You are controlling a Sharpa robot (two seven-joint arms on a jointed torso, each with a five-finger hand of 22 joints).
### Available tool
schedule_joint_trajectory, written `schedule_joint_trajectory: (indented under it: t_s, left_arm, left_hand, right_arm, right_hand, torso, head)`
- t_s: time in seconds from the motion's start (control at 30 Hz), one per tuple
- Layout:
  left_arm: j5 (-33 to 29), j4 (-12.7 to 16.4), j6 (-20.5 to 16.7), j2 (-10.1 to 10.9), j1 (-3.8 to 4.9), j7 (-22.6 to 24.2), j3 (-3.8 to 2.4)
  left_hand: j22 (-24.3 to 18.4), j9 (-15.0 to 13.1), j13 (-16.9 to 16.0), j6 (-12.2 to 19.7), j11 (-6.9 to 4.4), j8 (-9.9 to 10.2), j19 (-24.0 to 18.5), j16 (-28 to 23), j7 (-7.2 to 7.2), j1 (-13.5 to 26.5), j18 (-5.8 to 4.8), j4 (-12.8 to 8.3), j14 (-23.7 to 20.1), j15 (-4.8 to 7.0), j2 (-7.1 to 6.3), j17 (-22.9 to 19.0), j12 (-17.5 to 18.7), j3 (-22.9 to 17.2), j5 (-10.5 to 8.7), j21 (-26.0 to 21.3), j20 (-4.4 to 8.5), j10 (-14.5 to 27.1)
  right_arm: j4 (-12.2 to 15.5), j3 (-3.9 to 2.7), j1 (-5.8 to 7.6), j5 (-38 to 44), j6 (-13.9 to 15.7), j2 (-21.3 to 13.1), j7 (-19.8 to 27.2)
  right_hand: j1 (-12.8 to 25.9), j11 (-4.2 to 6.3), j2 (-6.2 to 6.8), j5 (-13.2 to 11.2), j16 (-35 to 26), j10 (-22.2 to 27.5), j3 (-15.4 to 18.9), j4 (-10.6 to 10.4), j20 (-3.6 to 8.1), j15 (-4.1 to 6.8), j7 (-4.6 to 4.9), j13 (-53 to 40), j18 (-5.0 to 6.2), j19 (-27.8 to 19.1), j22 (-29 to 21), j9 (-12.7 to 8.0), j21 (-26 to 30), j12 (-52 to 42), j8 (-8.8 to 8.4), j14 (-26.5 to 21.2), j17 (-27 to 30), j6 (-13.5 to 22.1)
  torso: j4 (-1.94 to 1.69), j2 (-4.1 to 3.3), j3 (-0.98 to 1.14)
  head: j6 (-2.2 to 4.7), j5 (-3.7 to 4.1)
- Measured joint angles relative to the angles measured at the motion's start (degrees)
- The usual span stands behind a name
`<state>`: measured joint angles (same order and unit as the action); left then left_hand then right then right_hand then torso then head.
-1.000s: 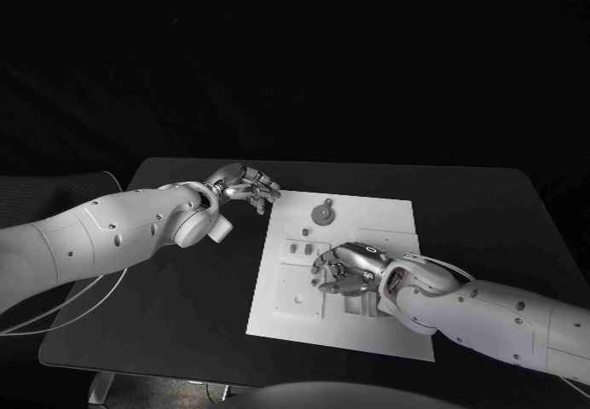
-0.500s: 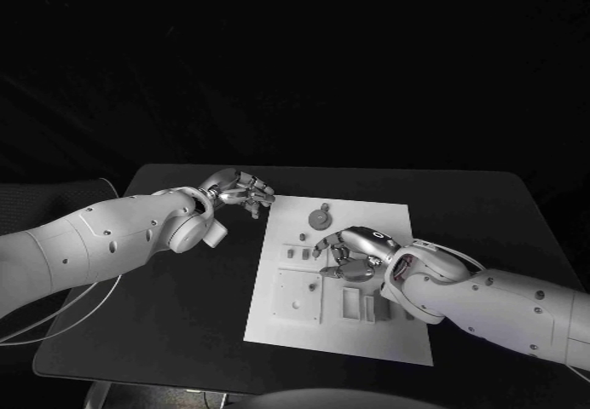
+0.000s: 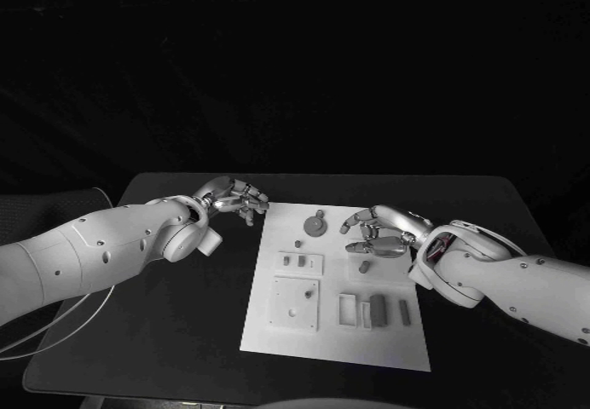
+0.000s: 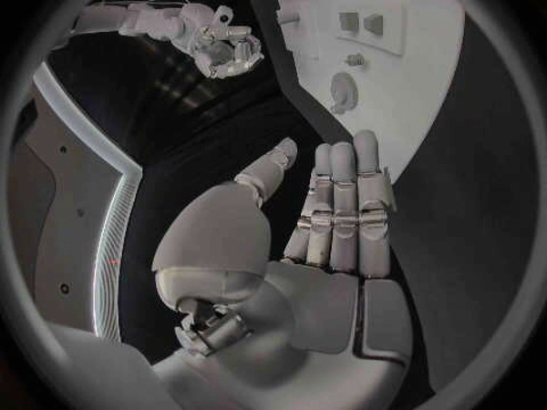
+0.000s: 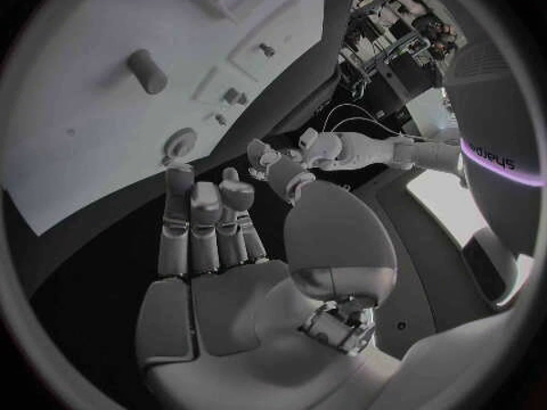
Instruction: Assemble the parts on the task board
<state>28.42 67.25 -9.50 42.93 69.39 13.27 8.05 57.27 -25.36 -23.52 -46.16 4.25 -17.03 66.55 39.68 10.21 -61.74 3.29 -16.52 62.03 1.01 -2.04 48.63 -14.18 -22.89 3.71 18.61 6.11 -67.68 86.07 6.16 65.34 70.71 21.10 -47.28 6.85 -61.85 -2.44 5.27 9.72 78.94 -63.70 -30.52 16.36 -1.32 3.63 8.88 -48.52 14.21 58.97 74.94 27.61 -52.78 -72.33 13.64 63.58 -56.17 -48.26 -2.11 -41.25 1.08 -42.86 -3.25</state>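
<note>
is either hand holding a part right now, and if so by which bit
Nothing is held. The left hand hovers off the task board with fingers apart, and the right hand hangs above the board, palm bare.

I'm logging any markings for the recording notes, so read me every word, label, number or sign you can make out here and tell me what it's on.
"sharpa", partly cut off, on the robot's white body at the edge of the right wrist view.
Task board: no readable text; only slots and small parts.
Left hand and right hand: no legible markings.
</note>
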Motion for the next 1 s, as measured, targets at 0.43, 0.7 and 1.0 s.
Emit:
schedule_joint_trajectory:
  t_s: [0.43, 0.7, 1.0]
  left_arm:
    - [0.0, -0.1, 0.0, 0.0, 0.0, 0.0, -0.01]
    - [0.0, -0.2, 0.0, 0.1, -0.01, 0.0, -0.01]
    - [0.0, -0.3, 0.0, 0.1, -0.01, 0.1, 0.0]
  left_hand:
    - [0.0, 0.0, 0.0, 0.0, 0.0, 0.0, -0.1, 0.0, 0.0, -0.2, 0.0, 0.0, 0.0, 0.0, 0.23, 0.1, 0.0, 0.0, 0.0, 0.0, -0.09, 0.0]
    - [0.0, 0.0, -0.1, 0.0, 0.0, 0.0, -0.1, 0.0, -0.01, -0.2, 0.0, 0.0, 0.0, 0.0, 0.23, 0.1, 0.0, 0.0, 0.0, 0.0, -0.09, 0.0]
    - [0.1, 0.0, -0.1, 0.0, -0.01, 0.0, -0.1, 0.0, -0.01, -0.2, 0.01, 0.0, 0.0, 0.0, 0.23, 0.1, 0.0, 0.0, 0.0, 0.0, -0.09, 0.0]
  right_arm:
    - [-2.0, 0.28, -0.75, -1.0, -1.3, -4.5, -0.2]
    - [-2.9, 0.41, -3.09, 0.3, -1.5, -4.7, -0.2]
    - [-4.4, 0.52, -4.54, 2.2, -1.5, -3.3, -0.3]
  right_hand:
    - [1.3, 0.09, 1.31, -0.4, 0.0, -0.1, 0.0, 0.0, -0.01, -0.08, 0.06, 0.3, -0.01, 0.0, 0.0, -0.3, 0.0, 0.0, 0.29, 0.1, 0.1, 0.0]
    - [2.3, -0.42, 3.03, -1.1, 0.0, 0.4, 0.2, -0.2, -0.03, -0.23, 0.35, 0.4, 0.0, 0.0, 0.0, -0.9, 0.0, 0.0, -0.57, -0.1, 0.1, 1.2]
    - [2.7, -0.75, 3.48, 0.9, 0.0, 0.8, 1.9, 0.2, -0.12, -0.72, 0.63, 0.5, 0.0, -0.1, 0.0, -1.2, 0.0, 0.0, -0.88, -0.1, 0.1, 2.1]
  torso:
    - [-0.03, -0.04, 0.07]
    - [-0.04, -0.04, 0.08]
    - [-0.12, -0.05, 0.08]
  head:
    - [0.4, 0.77]
    - [0.36, 1.16]
    - [0.23, 1.36]
